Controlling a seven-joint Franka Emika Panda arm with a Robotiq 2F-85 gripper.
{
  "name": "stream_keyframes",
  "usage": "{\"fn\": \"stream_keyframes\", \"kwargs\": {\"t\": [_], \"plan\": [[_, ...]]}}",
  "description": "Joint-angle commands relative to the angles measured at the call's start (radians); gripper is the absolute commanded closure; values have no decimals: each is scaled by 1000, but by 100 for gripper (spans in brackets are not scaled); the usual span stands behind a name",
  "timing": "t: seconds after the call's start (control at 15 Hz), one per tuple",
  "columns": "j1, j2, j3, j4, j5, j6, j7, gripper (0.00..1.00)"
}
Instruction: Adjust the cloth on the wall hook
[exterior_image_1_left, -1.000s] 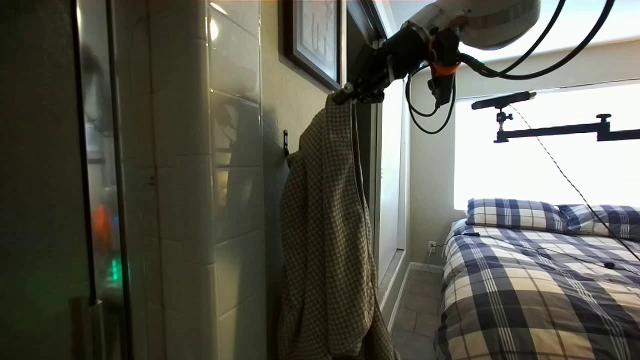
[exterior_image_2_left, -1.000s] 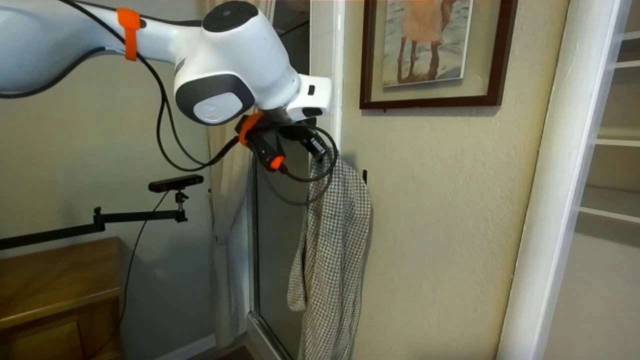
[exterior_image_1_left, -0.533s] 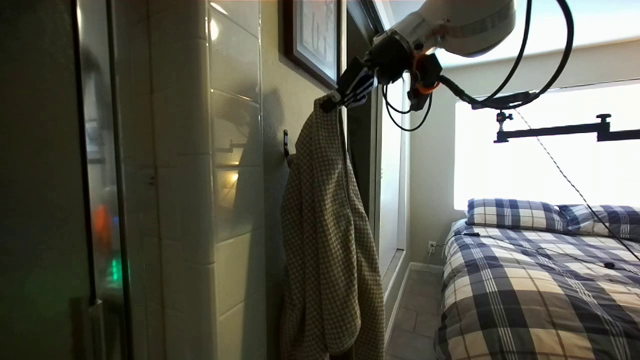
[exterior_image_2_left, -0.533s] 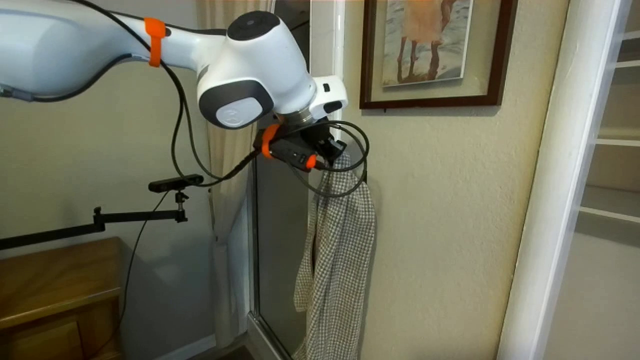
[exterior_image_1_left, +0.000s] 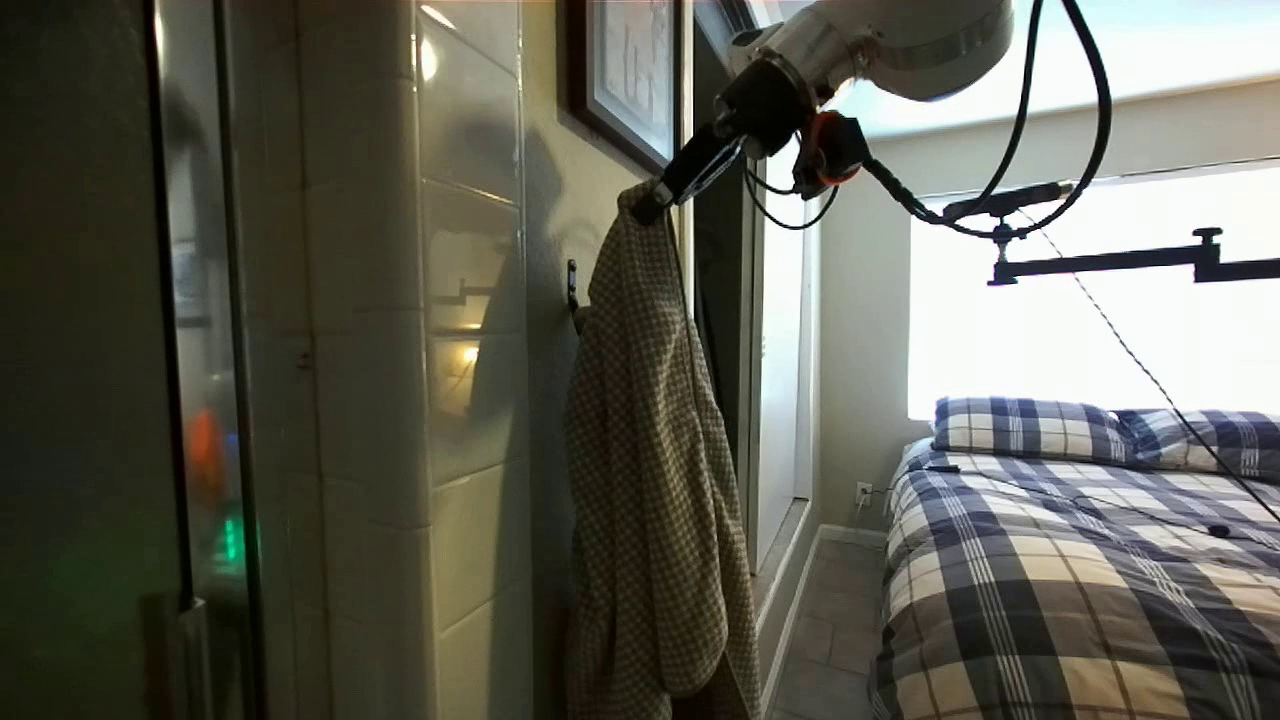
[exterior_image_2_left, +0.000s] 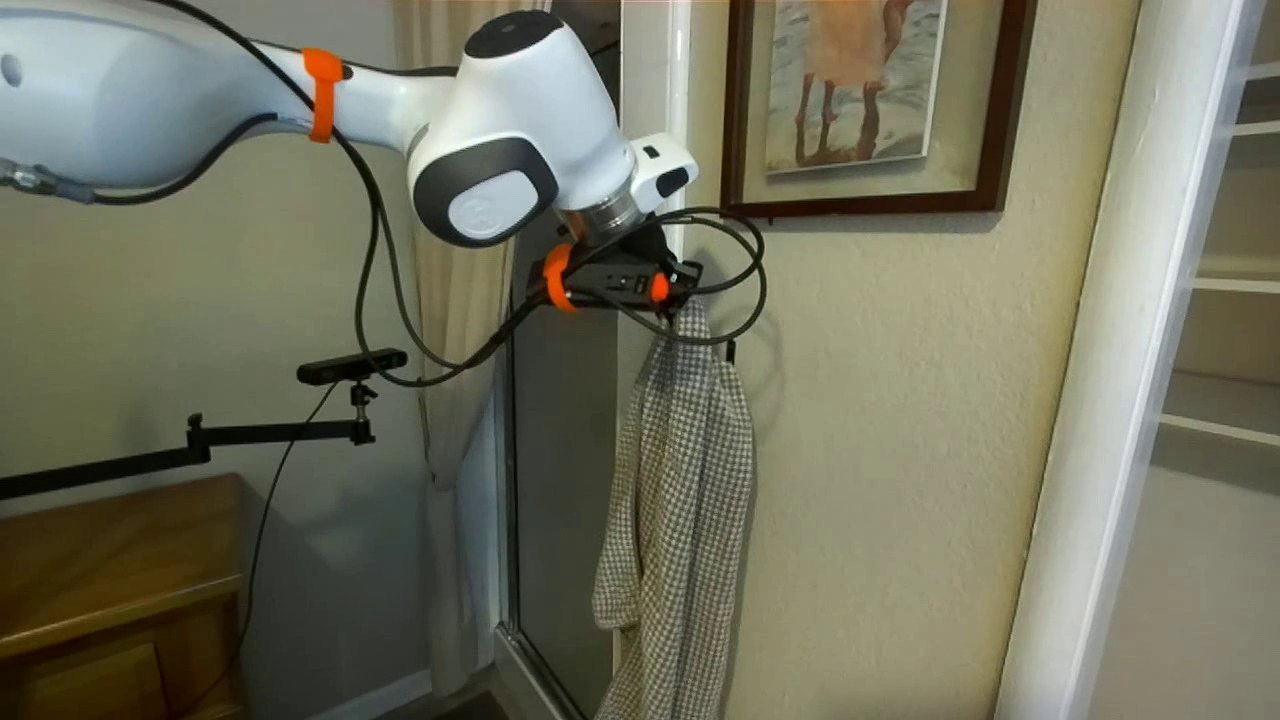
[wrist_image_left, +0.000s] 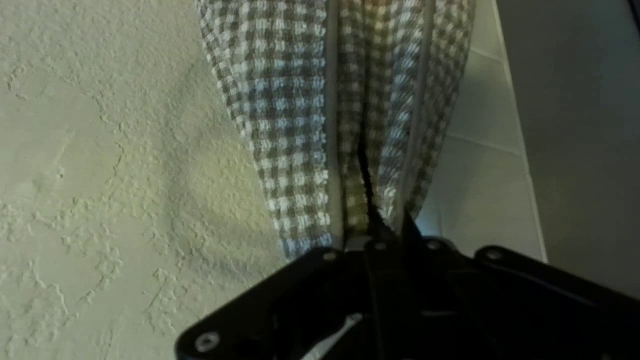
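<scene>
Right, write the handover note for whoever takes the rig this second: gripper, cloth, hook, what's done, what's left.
Gripper: shut on the cloth, pinching it near its top.
Cloth: hangs in long folds below the grip; its lower end runs out of frame in both exterior views.
Wall hook: upper part shows beside the cloth, lower than the grip. The rest is hidden, so whether the cloth is caught on it cannot be told.
Done: cloth grasped and held up beside the hook.
Left: probably settle it on the hook, check that it holds, then release and back off.
</scene>
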Motion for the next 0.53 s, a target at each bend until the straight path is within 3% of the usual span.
{"fn": "stream_keyframes", "kwargs": {"t": [0.0,0.27,0.47], "plan": [[-6,58,-8,97,-68,55,-67,99],[-3,71,-7,141,-94,53,-110,99],[-24,90,-4,213,-156,78,-27,99]]}}
